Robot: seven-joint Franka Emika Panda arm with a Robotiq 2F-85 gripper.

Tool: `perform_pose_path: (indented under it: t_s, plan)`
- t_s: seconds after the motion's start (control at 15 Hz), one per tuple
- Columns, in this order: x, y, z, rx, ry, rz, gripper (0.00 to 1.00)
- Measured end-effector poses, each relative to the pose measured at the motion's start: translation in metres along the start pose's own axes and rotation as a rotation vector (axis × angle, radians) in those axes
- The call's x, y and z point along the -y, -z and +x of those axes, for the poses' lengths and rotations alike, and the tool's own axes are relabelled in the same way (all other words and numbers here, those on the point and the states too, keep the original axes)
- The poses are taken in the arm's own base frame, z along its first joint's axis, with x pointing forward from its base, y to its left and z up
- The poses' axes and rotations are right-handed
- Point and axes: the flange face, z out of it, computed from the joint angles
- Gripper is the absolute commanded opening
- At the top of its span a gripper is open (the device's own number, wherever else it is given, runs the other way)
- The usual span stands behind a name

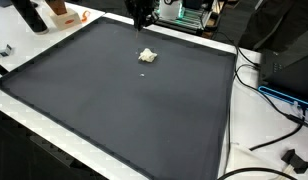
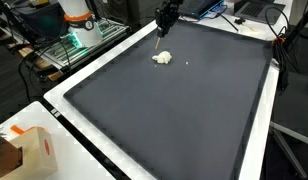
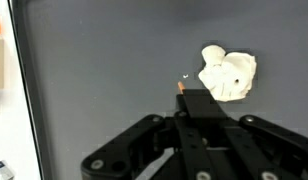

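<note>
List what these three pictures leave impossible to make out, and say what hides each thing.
The white lump: what it is made of is unclear. It is tiny in both exterior views and soft in the wrist view.
The speck beside the lump: too small to identify.

A wide dark mat (image 1: 124, 110) is laid over a white table (image 1: 232, 130), whose pale rim is seen in both exterior views. Black cables (image 1: 259, 78) are draped off its right edge. In an exterior view a cardboard box (image 2: 34, 150) is set near left, and green-lit electronics (image 2: 72, 42) are placed far left, under even indoor light
</note>
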Motion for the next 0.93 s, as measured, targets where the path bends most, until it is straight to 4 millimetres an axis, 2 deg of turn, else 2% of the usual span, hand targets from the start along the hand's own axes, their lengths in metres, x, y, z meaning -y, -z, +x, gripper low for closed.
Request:
perform_pose_path:
  t_s: [0.53,0.93]
  plan:
    - [-0.018,0.040,-0.019,-0.027,0.189,0.204,0.03]
    - [-0.027,0.057,-0.029,-0.065,0.281,0.312,0.03]
